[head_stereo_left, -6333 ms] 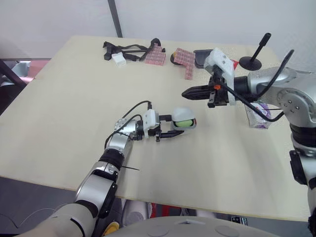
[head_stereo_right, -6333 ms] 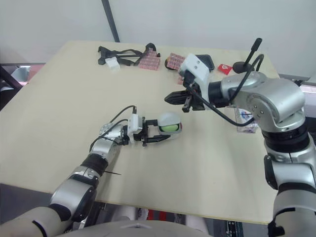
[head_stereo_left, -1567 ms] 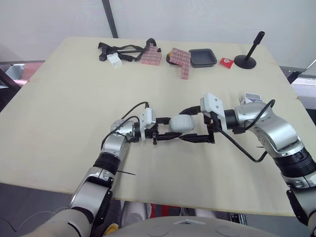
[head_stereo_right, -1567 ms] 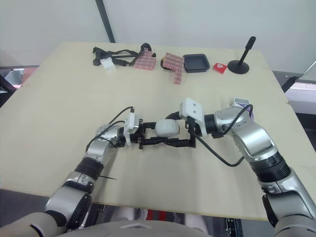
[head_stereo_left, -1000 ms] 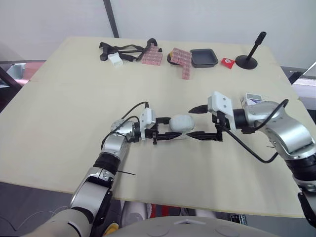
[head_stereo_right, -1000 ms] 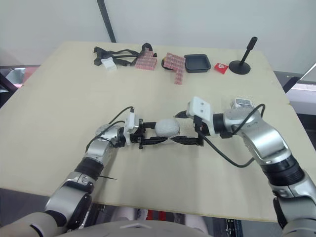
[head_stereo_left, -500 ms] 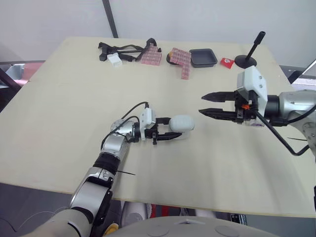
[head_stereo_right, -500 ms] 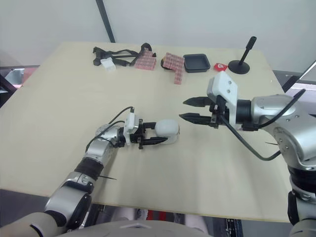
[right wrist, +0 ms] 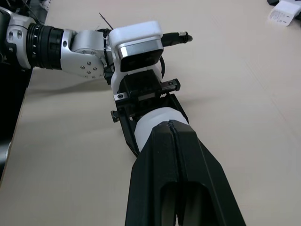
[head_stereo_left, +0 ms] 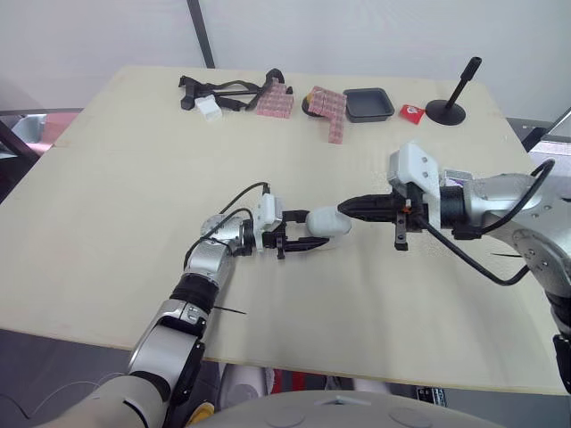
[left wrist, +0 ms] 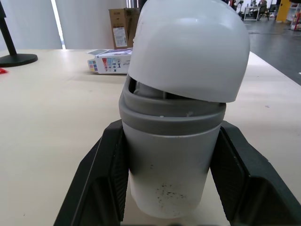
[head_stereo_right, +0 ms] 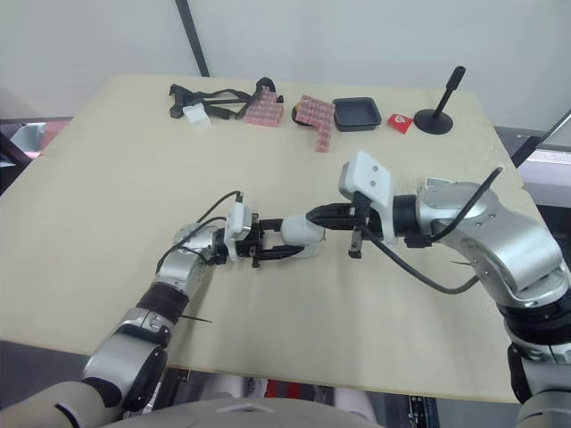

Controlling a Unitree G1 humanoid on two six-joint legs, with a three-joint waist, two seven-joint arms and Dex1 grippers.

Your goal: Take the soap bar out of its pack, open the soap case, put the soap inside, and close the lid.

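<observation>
A white soap case (head_stereo_left: 326, 222) with a grey base lies at the middle of the table (head_stereo_left: 134, 178), and my left gripper (head_stereo_left: 306, 239) is shut on its base. In the left wrist view the black fingers (left wrist: 99, 181) clamp the grey base (left wrist: 169, 141). The white lid (left wrist: 188, 47) sits down over the base with a thin gap at the rim. My right gripper (head_stereo_right: 313, 215) is shut, its joined fingertips (right wrist: 169, 126) held above the lid. The soap is hidden inside. The soap pack (left wrist: 109, 61) lies further right on the table.
Along the far edge lie black straps (head_stereo_left: 223, 89), two red-checked cloths (head_stereo_left: 326, 107), a black tray (head_stereo_left: 368, 102), a small red item (head_stereo_left: 410, 112) and a black stand (head_stereo_left: 451, 102). Bare tabletop stretches on the left and near sides.
Half a second ago my right gripper hung open, off to the right of the case. It has come back left, shut, and is now just above the lid. The left gripper still holds the case.
</observation>
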